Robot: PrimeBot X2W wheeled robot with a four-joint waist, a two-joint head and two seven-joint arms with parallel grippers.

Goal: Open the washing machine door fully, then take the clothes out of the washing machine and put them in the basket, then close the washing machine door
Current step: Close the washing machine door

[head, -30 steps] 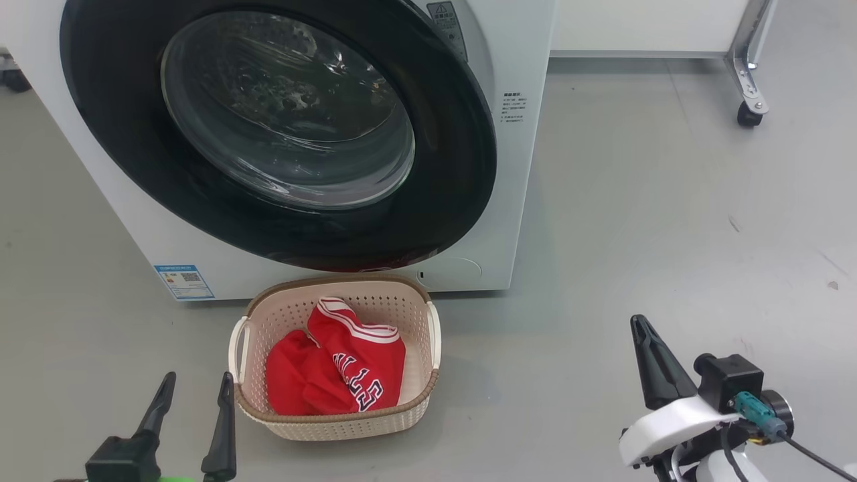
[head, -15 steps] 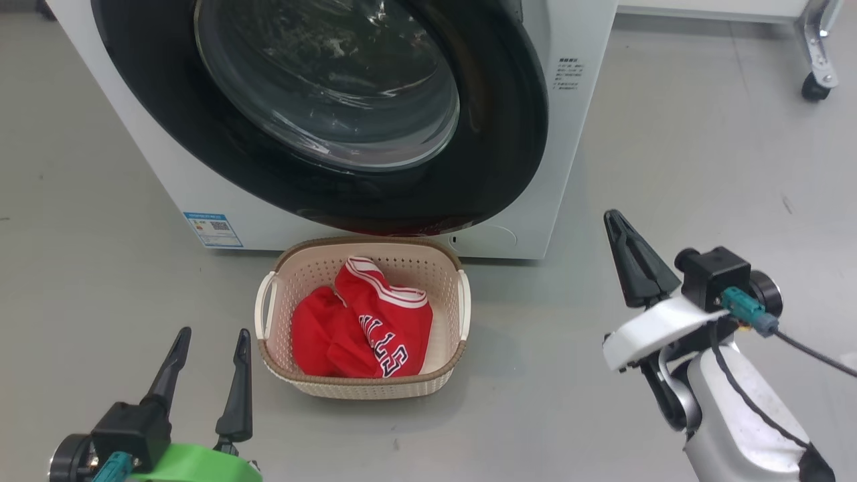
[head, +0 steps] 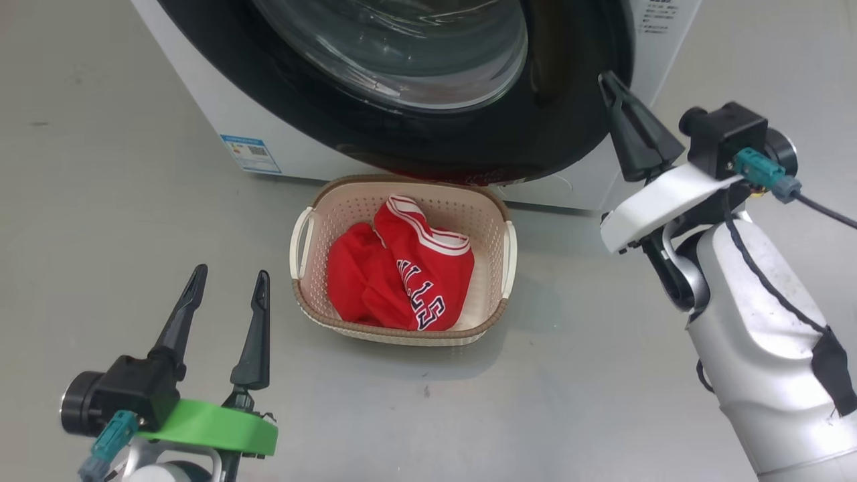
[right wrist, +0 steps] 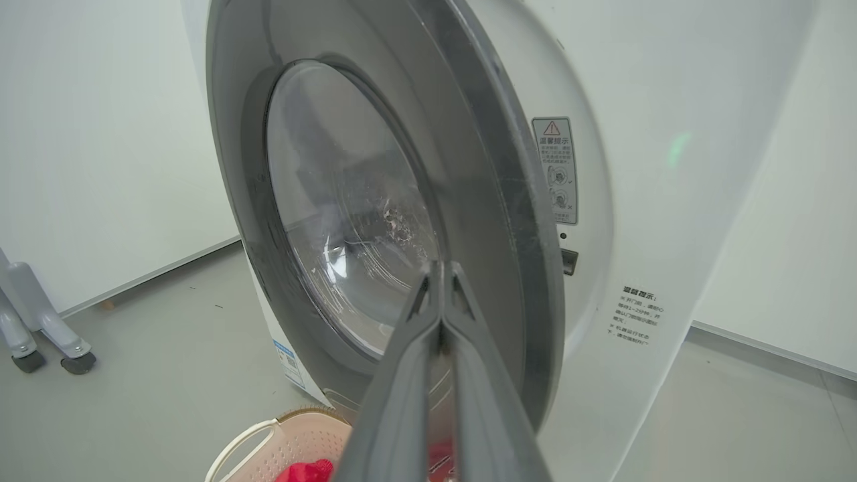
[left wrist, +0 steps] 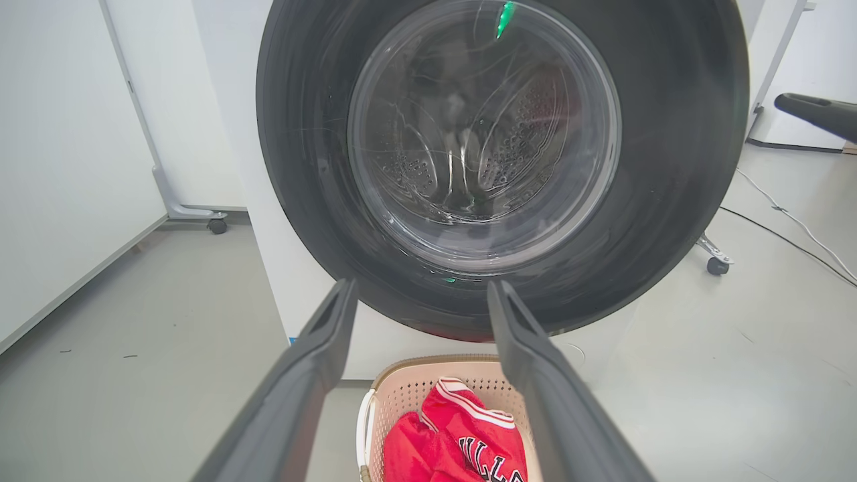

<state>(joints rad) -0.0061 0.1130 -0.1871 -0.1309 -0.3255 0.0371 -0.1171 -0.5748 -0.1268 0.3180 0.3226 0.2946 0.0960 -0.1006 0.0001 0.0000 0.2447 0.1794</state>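
The washing machine [head: 201, 94] fills the top of the head view. The washing machine door [head: 569, 120] lies almost against it, its right edge standing slightly off the front in the right wrist view [right wrist: 469, 201]. On the floor just before it stands the basket [head: 469, 207], with the red clothes [head: 402, 274] bunched inside. My right gripper [head: 608, 80] is shut and empty, its tip by the door's lower right rim. My left gripper [head: 231, 271] stands open and empty, left of the basket. Through its fingers, the left wrist view shows the door [left wrist: 669, 167], basket [left wrist: 402, 395] and clothes [left wrist: 462, 435].
A blue label [head: 249, 152] marks the machine's lower left corner. A caster of a wheeled stand [left wrist: 216, 225] sits left of the machine, with another caster [left wrist: 716, 266] and a floor cable [left wrist: 783, 214] to its right. White panels stand behind.
The head camera has tilted down and shifted, so the whole picture moved. My shut right gripper has risen from the floor area to the door's right rim. The left gripper stays open.
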